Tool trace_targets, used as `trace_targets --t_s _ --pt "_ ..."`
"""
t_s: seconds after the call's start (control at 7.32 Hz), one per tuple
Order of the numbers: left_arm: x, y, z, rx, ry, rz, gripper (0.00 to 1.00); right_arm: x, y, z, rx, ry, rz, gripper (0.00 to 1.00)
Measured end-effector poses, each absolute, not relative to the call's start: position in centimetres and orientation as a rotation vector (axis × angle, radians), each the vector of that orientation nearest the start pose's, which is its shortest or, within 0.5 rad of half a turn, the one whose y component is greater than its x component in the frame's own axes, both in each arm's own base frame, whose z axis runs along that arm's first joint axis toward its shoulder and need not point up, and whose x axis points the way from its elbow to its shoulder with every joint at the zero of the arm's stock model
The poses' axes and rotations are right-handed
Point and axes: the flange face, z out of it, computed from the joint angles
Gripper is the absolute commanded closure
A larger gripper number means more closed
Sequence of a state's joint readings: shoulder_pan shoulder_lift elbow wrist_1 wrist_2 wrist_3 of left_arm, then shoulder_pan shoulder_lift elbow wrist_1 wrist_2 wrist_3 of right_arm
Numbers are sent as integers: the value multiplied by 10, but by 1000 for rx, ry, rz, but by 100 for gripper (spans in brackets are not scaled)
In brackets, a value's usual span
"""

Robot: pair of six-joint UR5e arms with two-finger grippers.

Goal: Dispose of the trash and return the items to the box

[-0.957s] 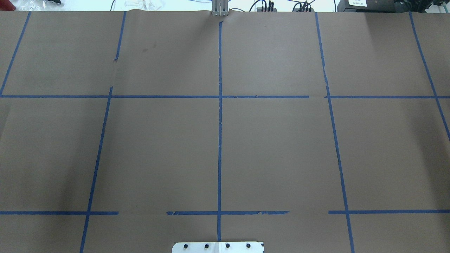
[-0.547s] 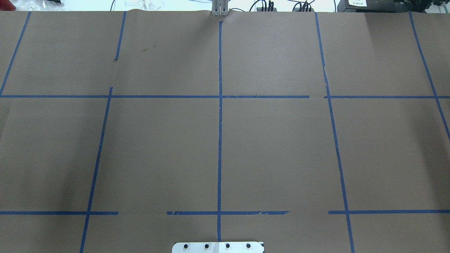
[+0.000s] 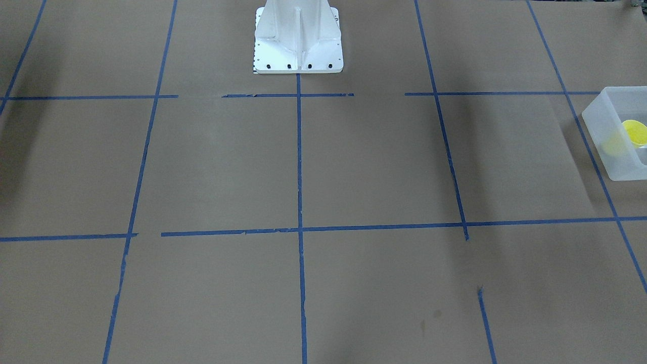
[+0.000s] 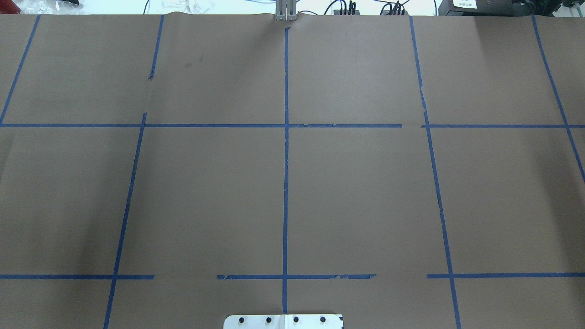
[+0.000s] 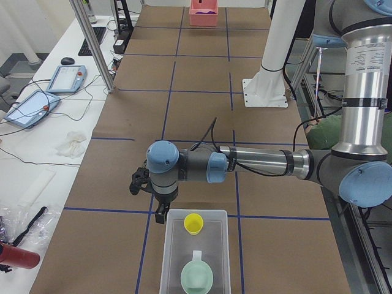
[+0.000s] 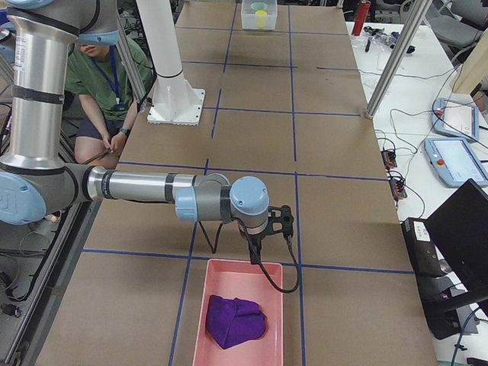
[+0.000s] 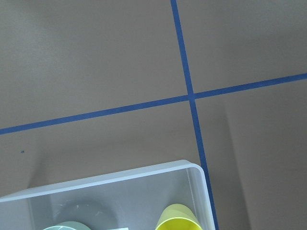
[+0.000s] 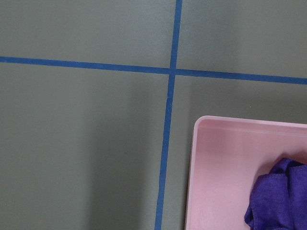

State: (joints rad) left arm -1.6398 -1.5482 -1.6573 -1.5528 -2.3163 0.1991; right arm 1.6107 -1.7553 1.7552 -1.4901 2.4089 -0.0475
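The box (image 5: pixel 173 245), a frosted white bin, stands at the table's end on my left; it also shows in the front-facing view (image 3: pixel 604 129) and the left wrist view (image 7: pixel 120 176). Inside it stand the yellow cup (image 5: pixel 194 223) (image 3: pixel 635 132) (image 7: pixel 178 219) and the mint-green bowl (image 5: pixel 197 277) (image 7: pixel 64 225). My left gripper (image 5: pixel 160 214) hangs just over the box's near rim; I cannot tell if it is open or shut. My right gripper (image 6: pixel 254 255) hangs by the rim of a pink tray (image 6: pixel 200 320) at the other end; its state cannot be told either.
The pink tray (image 8: pixel 230 158) holds a crumpled purple cloth (image 6: pixel 236 320) (image 8: pixel 280 191). The white post stands at the table's middle edge. Brown paper with blue tape lines (image 4: pixel 285 183) covers the table. A seated person (image 6: pixel 107 84) is beside the post.
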Motion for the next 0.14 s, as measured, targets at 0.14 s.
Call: trace_targets --t_s 0.14 --pt "-99 -479 631 143 734 140 0 76 -416 639 112 -834 -41 0"
